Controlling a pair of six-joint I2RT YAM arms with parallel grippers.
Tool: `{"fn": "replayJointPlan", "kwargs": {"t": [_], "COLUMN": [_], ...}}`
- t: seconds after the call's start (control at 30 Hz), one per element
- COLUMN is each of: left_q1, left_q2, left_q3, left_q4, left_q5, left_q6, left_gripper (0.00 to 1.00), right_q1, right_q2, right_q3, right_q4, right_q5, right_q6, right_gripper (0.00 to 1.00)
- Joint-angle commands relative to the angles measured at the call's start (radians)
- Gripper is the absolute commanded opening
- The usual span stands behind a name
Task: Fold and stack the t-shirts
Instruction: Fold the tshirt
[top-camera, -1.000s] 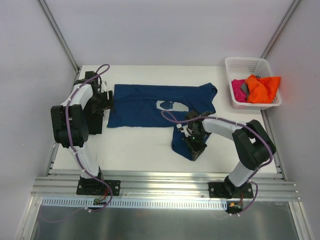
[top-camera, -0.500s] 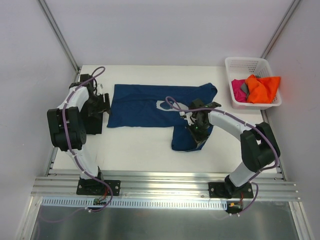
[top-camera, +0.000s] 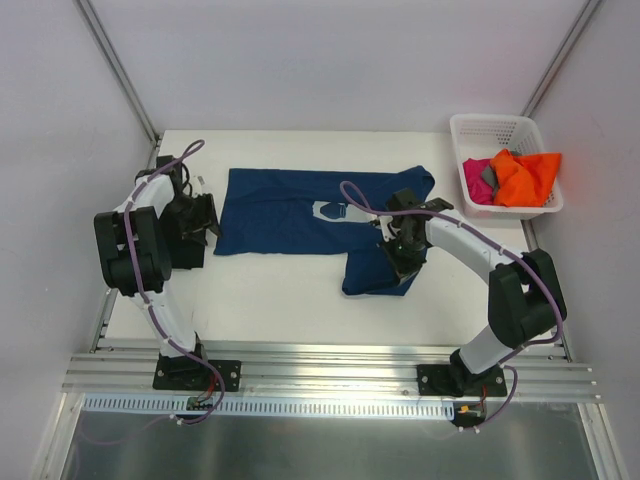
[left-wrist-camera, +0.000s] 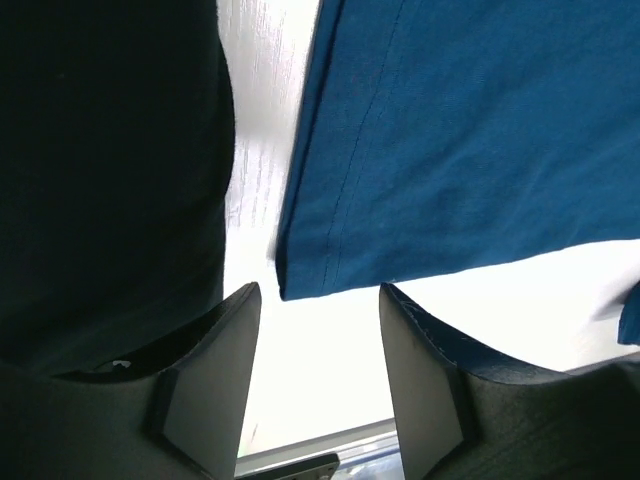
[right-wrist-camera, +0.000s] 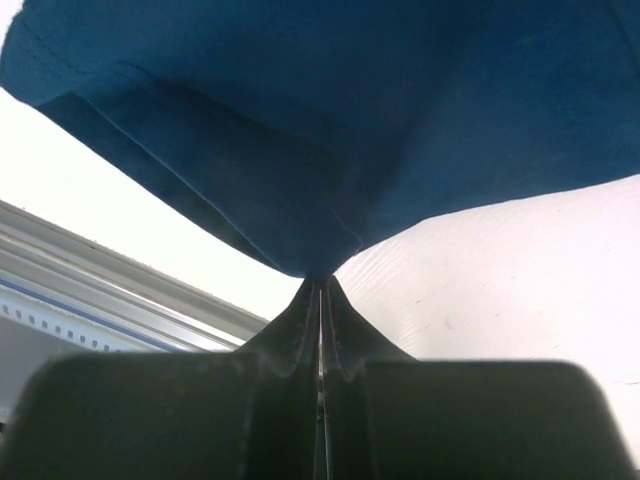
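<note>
Entry: navy blue cloth t-shirt (top-camera: 290, 210), lying spread at mid white table (top-camera: 280, 295), one flap trailing toward 5 o'clock. It is probably handling as soft, light and limp, sagging when lifted, so hems and corners are the best holds. The right claw (right-wrist-camera: 320, 282) is pinching the flap's edge, jaws closed on cloth; the left claw (left-wrist-camera: 320, 300) is hovering partly open and empty at the shirt's 9 o'clock corner.

Pale walls (top-camera: 330, 60) enclose a white table (top-camera: 280, 290) with aluminium rails (top-camera: 330, 365).
</note>
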Motion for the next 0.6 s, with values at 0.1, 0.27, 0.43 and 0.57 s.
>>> {"fn": "replayJointPlan", "kwargs": {"t": [0.1, 0.27, 0.43, 0.57], "left_q1": [-0.015, -0.012, -0.013, -0.012], "left_q2": [0.033, 0.042, 0.025, 0.020], "left_q3": [0.014, 0.000, -0.023, -0.048], "left_q4": [-0.036, -0.038, -0.042, -0.044], "left_q5": [0.075, 0.075, 0.081, 0.074], "left_q6": [-0.021, -0.022, -0.036, -0.048], "left_gripper": [0.50, 0.50, 0.48, 0.48], "right_q1": [-0.015, -0.028, -0.046, -0.051], "right_q2": [-0.044, -0.032, -0.001, 0.014], "right_q3": [0.026, 0.054, 0.094, 0.112], "right_q4": [0.001, 0.002, 0.007, 0.012], "right_q5": [0.018, 0.021, 0.022, 0.021], "right_q6": [-0.016, -0.022, -0.026, -0.026], "right_gripper": [0.01, 0.01, 0.01, 0.00]}}
